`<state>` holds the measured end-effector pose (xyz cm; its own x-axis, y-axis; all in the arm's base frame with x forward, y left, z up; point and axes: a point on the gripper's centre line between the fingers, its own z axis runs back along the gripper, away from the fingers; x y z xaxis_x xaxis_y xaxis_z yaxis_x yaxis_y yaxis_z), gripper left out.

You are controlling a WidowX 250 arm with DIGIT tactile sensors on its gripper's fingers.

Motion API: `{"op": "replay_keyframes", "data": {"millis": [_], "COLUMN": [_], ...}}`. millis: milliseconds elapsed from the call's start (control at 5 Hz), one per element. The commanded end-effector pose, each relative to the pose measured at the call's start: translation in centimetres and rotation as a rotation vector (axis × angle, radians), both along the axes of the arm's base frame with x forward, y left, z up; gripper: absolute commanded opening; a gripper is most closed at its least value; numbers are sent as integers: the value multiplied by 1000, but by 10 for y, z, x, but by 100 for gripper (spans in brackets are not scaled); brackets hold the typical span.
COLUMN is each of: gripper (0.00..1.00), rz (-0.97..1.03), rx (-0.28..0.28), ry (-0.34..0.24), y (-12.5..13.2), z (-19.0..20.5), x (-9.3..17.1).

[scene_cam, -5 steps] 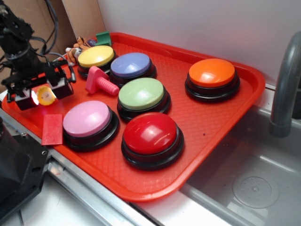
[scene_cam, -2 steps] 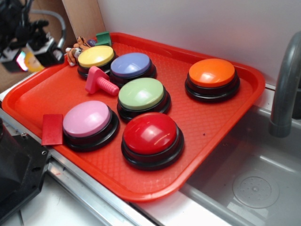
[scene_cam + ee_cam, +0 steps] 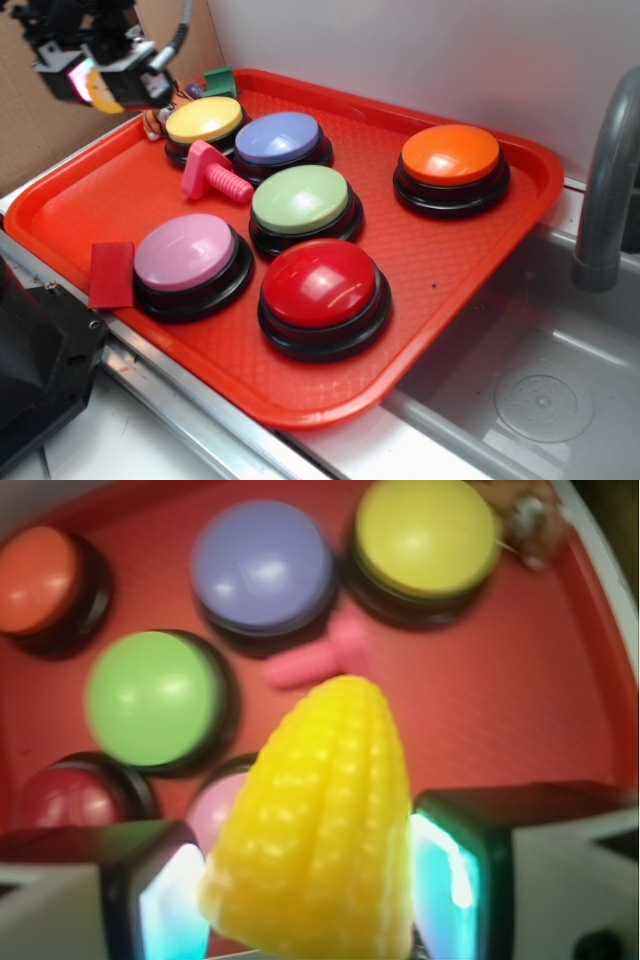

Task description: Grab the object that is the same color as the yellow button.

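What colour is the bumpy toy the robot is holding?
Bright yellow, with rows of corn-like bumps. The toy shows best in the wrist view, held between the jaws.

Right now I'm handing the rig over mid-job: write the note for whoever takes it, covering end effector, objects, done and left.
End effector: shut on the yellow toy corn, raised above the tray's far left corner; the wrist view shows the corn between both fingers.
Yellow button: at the back left of the red tray, untouched, beside the purple button.
Done: the yellow object is grasped and off the tray.
Left: nothing but keeping hold; the task names no placement.
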<state>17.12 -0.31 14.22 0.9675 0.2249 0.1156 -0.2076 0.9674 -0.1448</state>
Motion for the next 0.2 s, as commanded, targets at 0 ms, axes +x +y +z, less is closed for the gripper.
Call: {"op": "replay_keyframes", "data": {"millis": [0], "gripper": [0], "rz": [36], "rx": [4], "ry": [-16], "y": [0], "z": [-2], "x": [-1]}}
